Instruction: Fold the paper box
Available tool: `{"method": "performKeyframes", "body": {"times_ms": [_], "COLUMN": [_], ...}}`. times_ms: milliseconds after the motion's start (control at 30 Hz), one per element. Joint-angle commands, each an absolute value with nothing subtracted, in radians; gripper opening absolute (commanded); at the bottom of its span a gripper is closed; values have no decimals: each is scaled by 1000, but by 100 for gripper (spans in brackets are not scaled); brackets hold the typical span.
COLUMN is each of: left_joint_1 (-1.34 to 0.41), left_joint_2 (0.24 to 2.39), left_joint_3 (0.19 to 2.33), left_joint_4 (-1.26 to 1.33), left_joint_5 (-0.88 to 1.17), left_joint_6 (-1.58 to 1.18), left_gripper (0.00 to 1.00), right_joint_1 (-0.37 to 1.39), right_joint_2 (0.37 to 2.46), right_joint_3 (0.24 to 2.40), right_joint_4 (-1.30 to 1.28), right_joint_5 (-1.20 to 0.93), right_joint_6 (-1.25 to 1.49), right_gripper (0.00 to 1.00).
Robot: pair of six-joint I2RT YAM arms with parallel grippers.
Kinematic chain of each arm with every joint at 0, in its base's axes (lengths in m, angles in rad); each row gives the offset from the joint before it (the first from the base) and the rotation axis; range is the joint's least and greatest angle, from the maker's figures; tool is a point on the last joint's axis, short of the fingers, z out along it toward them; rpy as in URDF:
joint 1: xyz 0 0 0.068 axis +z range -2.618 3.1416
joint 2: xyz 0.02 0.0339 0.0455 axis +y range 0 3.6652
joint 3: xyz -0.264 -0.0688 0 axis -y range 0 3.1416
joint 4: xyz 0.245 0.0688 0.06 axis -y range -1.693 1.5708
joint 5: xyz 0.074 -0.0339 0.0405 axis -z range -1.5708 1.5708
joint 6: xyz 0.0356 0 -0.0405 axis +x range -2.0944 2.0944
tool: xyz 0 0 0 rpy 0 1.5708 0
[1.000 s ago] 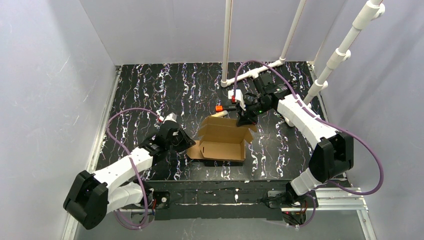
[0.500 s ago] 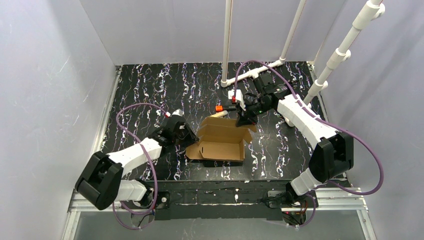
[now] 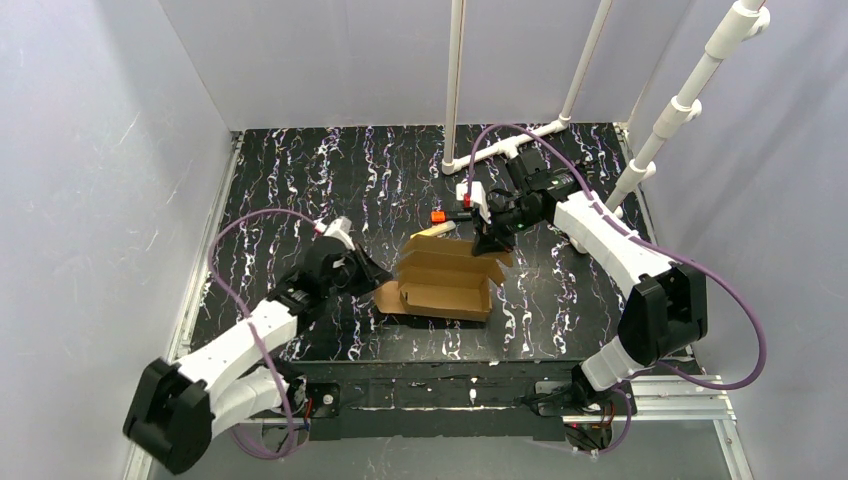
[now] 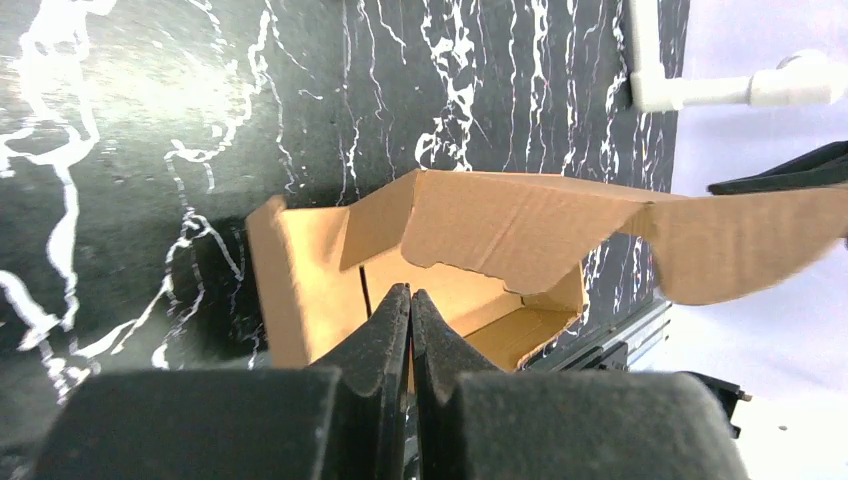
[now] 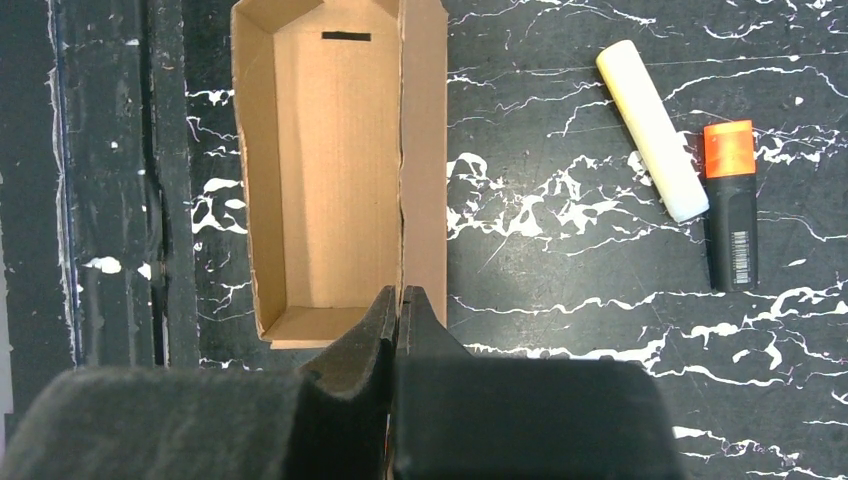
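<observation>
The paper box sits open by the table's front edge. The right claw pinches its back wall. The left claw, shut and empty, is at its left flap. The black marker bears a barcode.

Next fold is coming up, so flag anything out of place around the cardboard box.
Two stray markers lie on the table beside the paper box: a pale yellow marker and an orange-capped black marker. Neither belongs to the folding. The box itself looks undamaged, just half-folded.

Paper box, open tray; right gripper closed on its flap edge; yellow marker beside orange-capped marker; black marbled surface.
</observation>
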State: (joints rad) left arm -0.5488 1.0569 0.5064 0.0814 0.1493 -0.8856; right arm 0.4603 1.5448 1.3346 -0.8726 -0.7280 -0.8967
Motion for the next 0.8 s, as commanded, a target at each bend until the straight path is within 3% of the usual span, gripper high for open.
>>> {"method": "performKeyframes", "body": {"times_ms": [0, 133, 233, 333, 467, 567, 667, 767], "left_joint_1": [-520, -503, -496, -492, -492, -491, -491, -491], "left_joint_2": [886, 730, 678, 683, 722, 742, 731, 724], "left_joint_3": [488, 442, 408, 371, 297, 279, 280, 296], "left_joint_4": [-164, -270, -255, -175, 16, 55, 65, 32], "left_joint_5": [77, 14, 25, 103, 195, 212, 215, 197], "left_joint_6": [-823, -824, -834, -855, -911, -933, -937, -924], "left_gripper": [0, 0, 14, 20, 20, 23, 37, 37], "right_joint_1": [457, 456, 455, 454, 454, 455, 455, 455], "right_joint_2": [1501, 1494, 1491, 1489, 1487, 1482, 1482, 1486], "right_joint_3": [1324, 1322, 1326, 1327, 1324, 1318, 1318, 1322], "right_joint_4": [-865, -882, -900, -907, -917, -914, -913, -915], "right_joint_5": [-733, -756, -776, -793, -819, -820, -822, -824], "right_joint_6": [-898, -919, -938, -944, -957, -956, -956, -956], "right_gripper": [1, 1, 1, 1, 1, 1, 1, 1]}}
